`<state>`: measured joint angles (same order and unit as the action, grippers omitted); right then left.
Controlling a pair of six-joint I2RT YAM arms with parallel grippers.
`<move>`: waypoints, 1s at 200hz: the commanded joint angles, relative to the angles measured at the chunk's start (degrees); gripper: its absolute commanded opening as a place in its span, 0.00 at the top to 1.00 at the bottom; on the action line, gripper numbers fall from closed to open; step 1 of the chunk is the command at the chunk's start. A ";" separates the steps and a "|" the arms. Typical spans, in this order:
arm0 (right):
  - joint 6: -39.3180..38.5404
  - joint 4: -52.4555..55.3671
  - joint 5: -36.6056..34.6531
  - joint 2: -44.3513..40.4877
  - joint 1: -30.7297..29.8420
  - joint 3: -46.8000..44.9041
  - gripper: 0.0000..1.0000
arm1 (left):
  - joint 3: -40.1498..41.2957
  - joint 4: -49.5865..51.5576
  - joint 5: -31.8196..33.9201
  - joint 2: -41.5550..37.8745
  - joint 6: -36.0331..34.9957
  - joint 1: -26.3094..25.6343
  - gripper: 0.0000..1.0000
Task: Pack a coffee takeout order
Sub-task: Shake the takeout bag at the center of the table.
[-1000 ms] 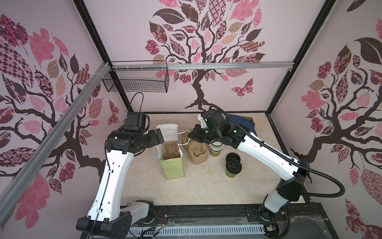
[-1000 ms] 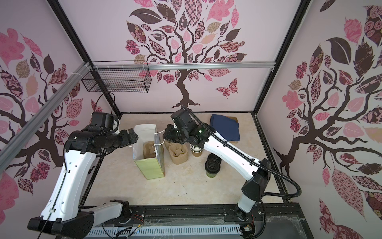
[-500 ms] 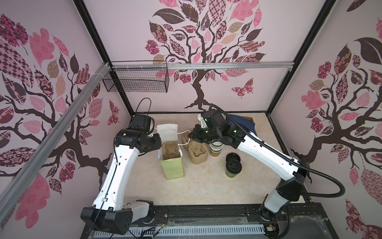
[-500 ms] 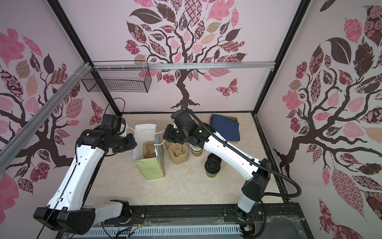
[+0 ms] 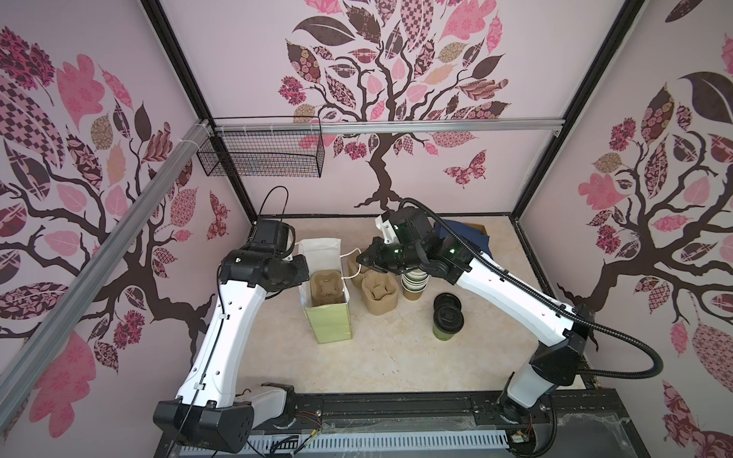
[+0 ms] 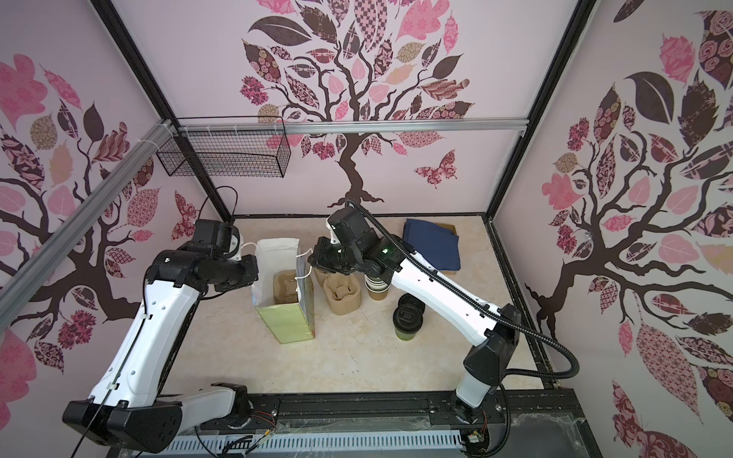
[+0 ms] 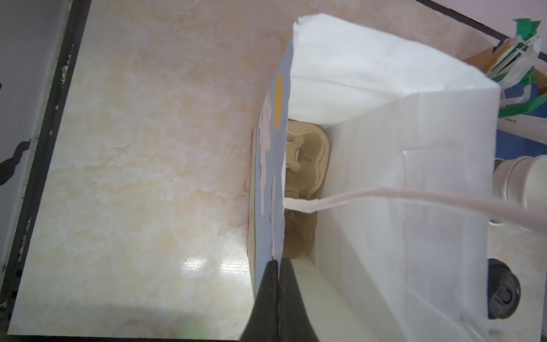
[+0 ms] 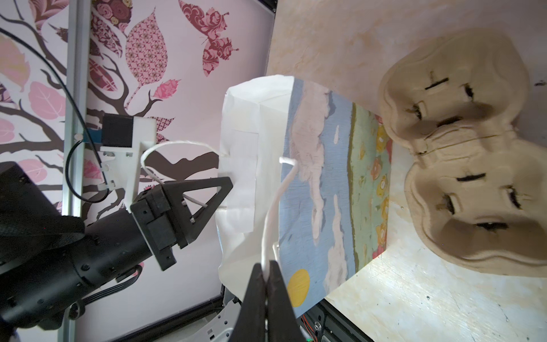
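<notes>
Bag [image 5: 329, 323]: pale green, upright mid-table, mouth open, pulp carrier [image 5: 326, 286] inside.
Left arm: rises from the front rail, forearm level, reaching the bag's left wall.
Left gripper [image 7: 278, 262]: jaws pinched together on the bag's rim.
Right arm: stretched low over the cup stack [image 5: 414, 283].
Right gripper [image 8: 268, 266]: clamped on the white handle [image 8: 275, 204].
Lidded cup [image 5: 447, 325]: standing on the table, well right of the bag.

A robot lab test booth: wallpaper panels [image 5: 396, 99] in a black metal frame [image 5: 172, 59], aluminium bar [image 5: 436, 127], cable tray [image 5: 396, 441] in front.
</notes>
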<state>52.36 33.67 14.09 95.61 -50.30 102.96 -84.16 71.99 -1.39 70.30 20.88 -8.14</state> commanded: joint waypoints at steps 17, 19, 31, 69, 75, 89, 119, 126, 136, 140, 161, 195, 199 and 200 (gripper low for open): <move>-3.30 -3.74 5.52 -1.75 -1.17 -0.55 1.00 | 0.69 -3.53 -0.35 -5.61 -3.44 -0.15 1.00; -3.47 -3.89 5.62 -1.86 -1.30 -0.65 1.00 | 0.56 -3.37 -0.30 -5.75 -3.82 -0.26 1.00; -4.54 -4.61 5.99 -2.68 -2.19 -0.82 1.00 | 0.27 -3.00 0.43 -6.79 -5.54 -1.08 1.00; -8.99 -4.53 5.32 -4.82 -4.82 -3.87 1.00 | 6.13 -7.66 2.51 -13.97 -7.79 -5.62 1.00; -9.67 -4.94 4.61 -5.50 -5.22 -5.01 1.00 | 7.81 -9.36 2.13 -15.63 -8.07 -6.18 1.00; -10.51 -6.66 4.53 -7.08 -5.59 -7.68 1.00 | 11.61 -12.84 0.91 -19.50 -9.24 -6.75 1.00; -11.88 -8.54 4.37 -9.47 -5.95 -10.83 1.00 | 14.68 -13.66 1.39 -24.10 -10.96 -6.80 1.00; -12.10 -8.36 4.44 -9.57 -5.95 -11.08 1.00 | 14.49 -12.71 1.27 -24.08 -11.36 -6.87 1.00; -12.19 -8.35 4.76 -9.70 -5.95 -11.40 1.00 | 14.38 -12.10 0.75 -24.16 -11.79 -6.81 1.00; -12.26 -8.51 4.89 -9.81 -5.95 -11.61 1.00 | 14.49 -12.13 0.62 -24.29 -11.91 -6.88 1.00; -12.67 -9.21 5.54 -10.40 -6.20 -11.66 1.00 | 14.84 -13.18 0.07 -24.99 -11.61 -6.80 1.00; -13.07 -8.07 7.07 -11.62 -6.46 -11.03 1.00 | 12.04 -9.53 -2.42 -23.28 -9.31 -6.84 1.00; -12.99 -7.64 7.25 -11.84 -6.56 -11.02 1.00 | 11.38 -8.56 -2.76 -22.94 -8.83 -6.87 1.00; -12.99 -7.51 7.31 -11.89 -6.56 -11.02 1.00 | 11.21 -8.32 -2.79 -22.84 -8.70 -6.83 1.00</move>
<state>40.47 25.47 19.66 87.02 -56.36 91.44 -70.72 61.91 -1.67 46.48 10.66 -14.79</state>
